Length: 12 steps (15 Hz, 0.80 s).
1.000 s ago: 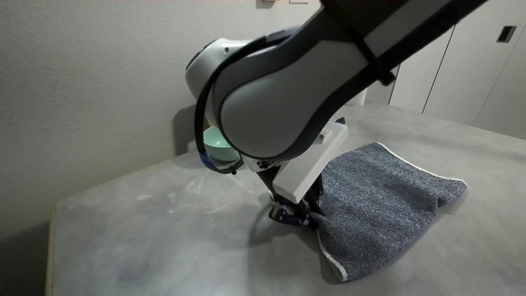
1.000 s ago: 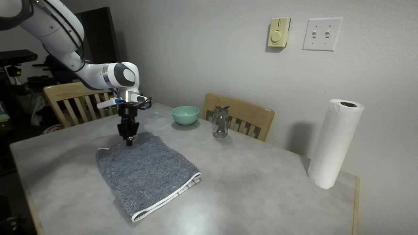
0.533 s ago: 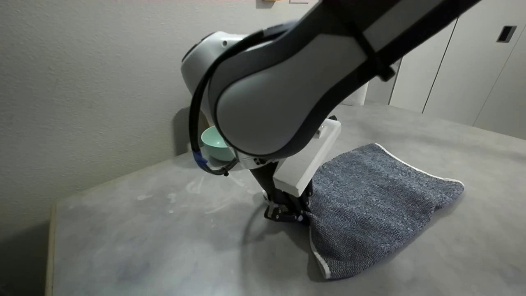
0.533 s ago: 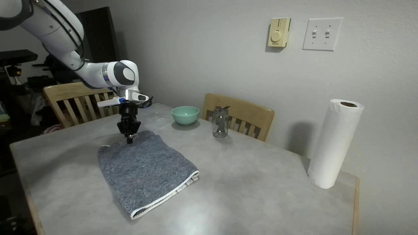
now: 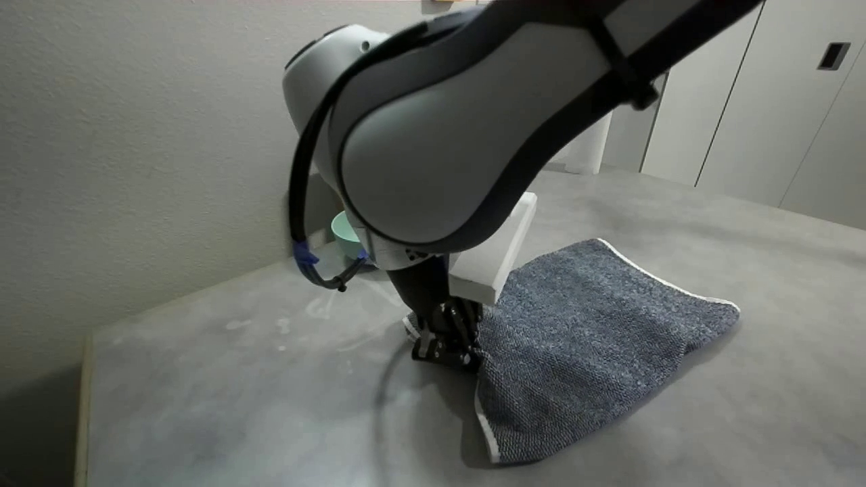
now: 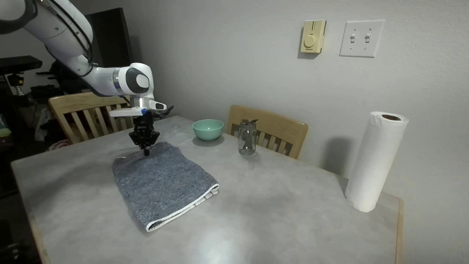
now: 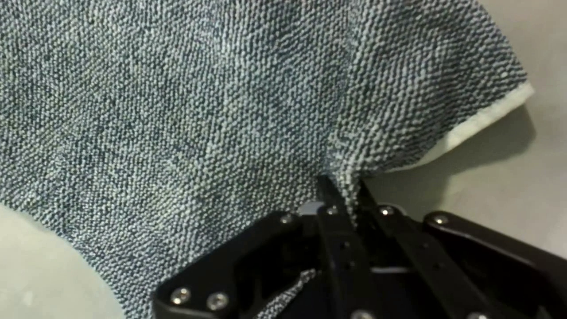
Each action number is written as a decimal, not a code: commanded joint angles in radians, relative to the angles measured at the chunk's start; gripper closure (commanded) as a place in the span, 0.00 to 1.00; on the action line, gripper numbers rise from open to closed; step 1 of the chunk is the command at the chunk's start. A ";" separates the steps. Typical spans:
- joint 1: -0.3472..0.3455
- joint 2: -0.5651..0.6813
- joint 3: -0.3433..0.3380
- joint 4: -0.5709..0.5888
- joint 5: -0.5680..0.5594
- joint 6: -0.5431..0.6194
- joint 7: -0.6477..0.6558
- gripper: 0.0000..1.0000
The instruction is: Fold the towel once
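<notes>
My gripper [image 7: 346, 190], drawn narrow on a bunched pinch of cloth, pulls the blue-grey towel [image 6: 166, 183] across the table [image 6: 289, 205]. Over the past second the whole towel has slid with my grip toward the wall [image 6: 234, 66], its far end following the pinched one. That suggests a drag of the full stack rather than a fresh fold. At the end farthest from my gripper, white trim [image 6: 183, 210] appears in stacked layers, so the single fold looks largely made; what remains, I judge, is squaring up and letting go. The towel spreads out ahead of my grip but puckers at the pinch, one corner flaring to the side in the wrist view. Pulling further could skew the layers.

On the wall side of my gripper, near the towel but apart from it, sits a green bowl [image 6: 208, 129], partly hidden behind my arm [image 5: 433, 162] in an exterior view. A jar of cutlery [image 6: 247, 138] stands beyond it, a wooden chair [image 6: 273, 123] behind that, and a paper towel roll [image 6: 376, 161] well apart, far ahead of me. The bowl is likeliest to be knocked should I drift that way.
</notes>
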State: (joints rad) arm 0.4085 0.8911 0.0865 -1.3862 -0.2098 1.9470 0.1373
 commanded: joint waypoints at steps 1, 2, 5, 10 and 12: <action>-0.050 -0.057 0.052 -0.050 0.015 0.040 -0.135 0.98; -0.060 -0.070 0.062 -0.059 0.019 0.045 -0.171 0.98; -0.088 -0.108 0.083 -0.077 0.026 0.040 -0.255 0.98; -0.142 -0.168 0.115 -0.120 0.042 0.036 -0.397 0.98; -0.163 -0.192 0.127 -0.148 0.044 0.049 -0.462 0.98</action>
State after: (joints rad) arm 0.2913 0.7696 0.1830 -1.4428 -0.1869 1.9623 -0.2299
